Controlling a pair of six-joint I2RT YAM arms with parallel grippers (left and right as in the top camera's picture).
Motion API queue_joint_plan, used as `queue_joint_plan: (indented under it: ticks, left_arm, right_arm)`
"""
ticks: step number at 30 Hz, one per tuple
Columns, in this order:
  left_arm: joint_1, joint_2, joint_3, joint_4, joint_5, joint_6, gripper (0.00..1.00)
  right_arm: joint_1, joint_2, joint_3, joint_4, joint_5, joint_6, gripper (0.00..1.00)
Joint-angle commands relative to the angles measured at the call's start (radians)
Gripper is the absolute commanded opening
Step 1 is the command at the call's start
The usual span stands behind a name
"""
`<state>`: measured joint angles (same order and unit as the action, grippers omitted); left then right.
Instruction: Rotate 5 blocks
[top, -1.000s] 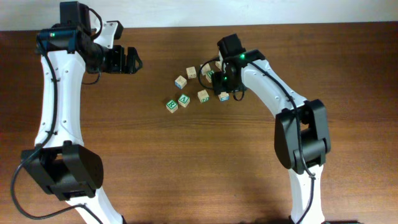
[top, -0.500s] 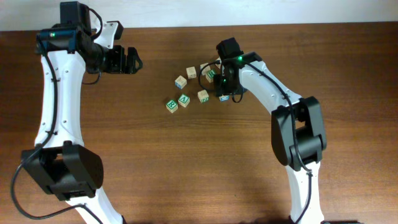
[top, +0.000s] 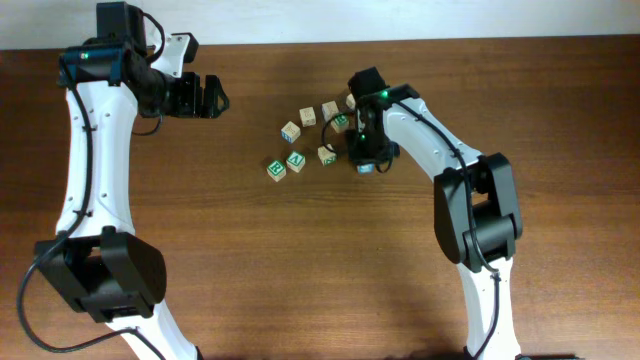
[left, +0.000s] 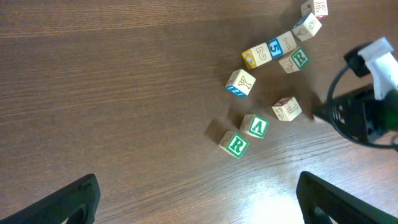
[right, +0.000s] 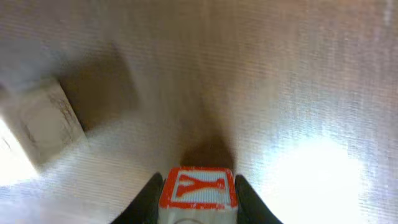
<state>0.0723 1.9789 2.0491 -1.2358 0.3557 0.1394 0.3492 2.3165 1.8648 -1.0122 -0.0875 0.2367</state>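
Note:
Small pale-wood alphabet blocks lie scattered mid-table. A green R block (top: 276, 169) (left: 234, 144) and a green V block (top: 296, 160) (left: 255, 126) sit side by side, with several more behind them (left: 295, 60). A like cube with red marks (left: 286, 109) lies just right of the V. My right gripper (top: 366, 162) (right: 198, 202) is shut on a block showing a red-framed Y face (right: 199, 188), down at the tabletop at the right edge of the cluster. My left gripper (top: 212, 97) (left: 199, 205) hangs wide open far left of the blocks, holding nothing.
Another pale cube (right: 40, 130) lies to the left in the right wrist view, apart from the held block. The right arm's dark wrist and cable (left: 364, 115) stand close to the right of the cluster. Bare wood table (top: 250, 270) surrounds the blocks.
My right gripper has shifted slightly toward the table's front and its jaws have closed on the block with the red Y. The left arm has not moved.

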Motion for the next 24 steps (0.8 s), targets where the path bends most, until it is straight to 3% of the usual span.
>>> queue_joint_plan:
  ticks: [1, 6, 19, 20, 22, 24]
  left_arm:
    - [-0.006, 0.003, 0.017, 0.009, 0.003, 0.019, 0.99]
    - [-0.006, 0.003, 0.017, 0.010, 0.003, 0.019, 0.99]
    - [-0.006, 0.003, 0.017, 0.016, -0.039, 0.019, 0.99]
    - [-0.006, 0.003, 0.017, 0.017, -0.039, 0.019, 0.99]
    - [-0.006, 0.003, 0.017, 0.016, -0.039, 0.020, 0.99]
    - [-0.006, 0.003, 0.017, 0.017, -0.040, 0.019, 0.99]
  right_arm:
    - [-0.003, -0.063, 0.053, -0.114, -0.006, 0.008, 0.21]
    - [0.000, -0.064, 0.032, -0.239, -0.006, 0.008, 0.21]
    - [0.013, -0.064, -0.095, -0.238, -0.006, 0.008, 0.21]
    - [0.013, -0.064, -0.095, -0.241, -0.006, 0.008, 0.22]
    - [0.013, -0.064, -0.095, -0.245, -0.006, 0.008, 0.36]
    - [0.012, -0.064, -0.087, -0.245, -0.006, 0.008, 0.39]
